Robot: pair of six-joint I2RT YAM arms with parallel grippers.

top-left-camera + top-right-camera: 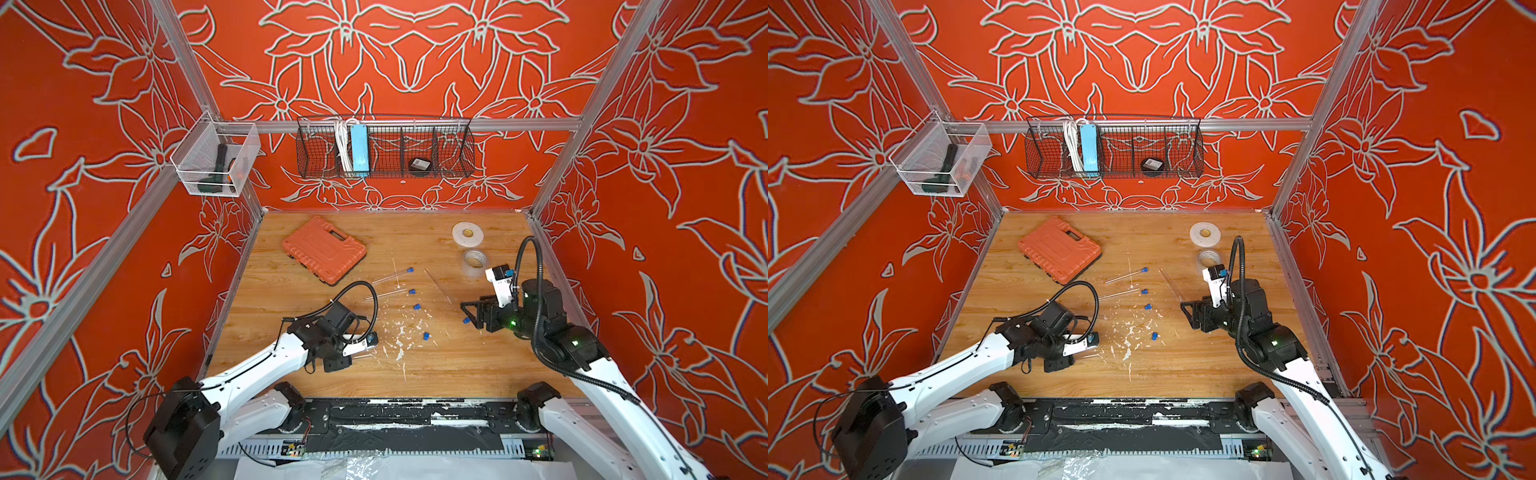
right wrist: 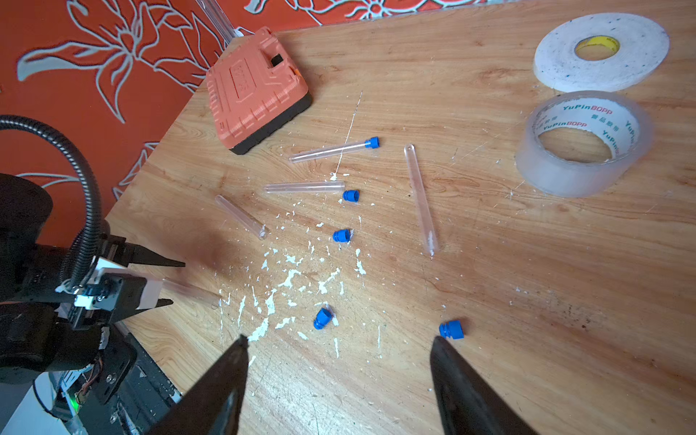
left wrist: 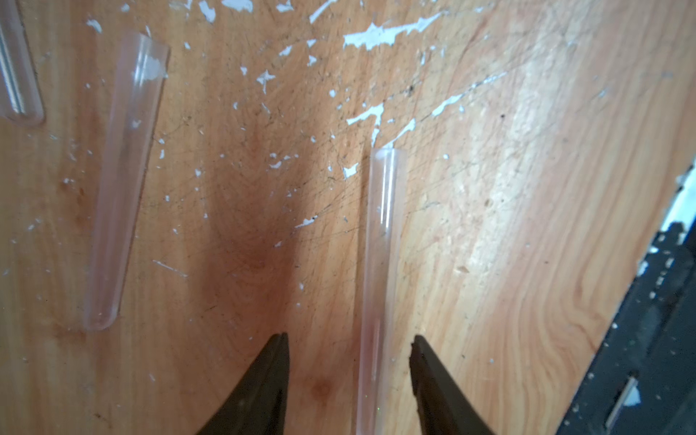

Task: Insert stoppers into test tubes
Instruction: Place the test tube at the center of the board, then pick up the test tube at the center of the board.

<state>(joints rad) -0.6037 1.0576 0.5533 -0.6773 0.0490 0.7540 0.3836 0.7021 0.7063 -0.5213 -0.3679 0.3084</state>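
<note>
Left end effector [image 3: 348, 336]: fingers apart, straddling an open test tube [image 3: 380, 244] that lies flat on the counter [image 3: 527, 226]. It is not clamped; we see a gap on either side, and the tube sits nearer one finger.

Risks we flag:
- Closing off-centre would likely roll or kick the round tube away.
- A hold this far from the mouth could let the mouth swing when a plug is pushed in.

Right end effector [image 2: 338, 339]: fingers apart, empty, above the counter. The nearest loose stopper [image 2: 451, 330] is close to one fingertip; it is tiny and could skid out when pinched.

Counts:
- Five test tubes: one stoppered tube [image 2: 331, 151], four open.
- Five blue stoppers: four loose.
- One white tape roll [image 2: 557, 75], one clear tape roll [image 2: 580, 177], one orange tool case [image 2: 256, 94].
</note>
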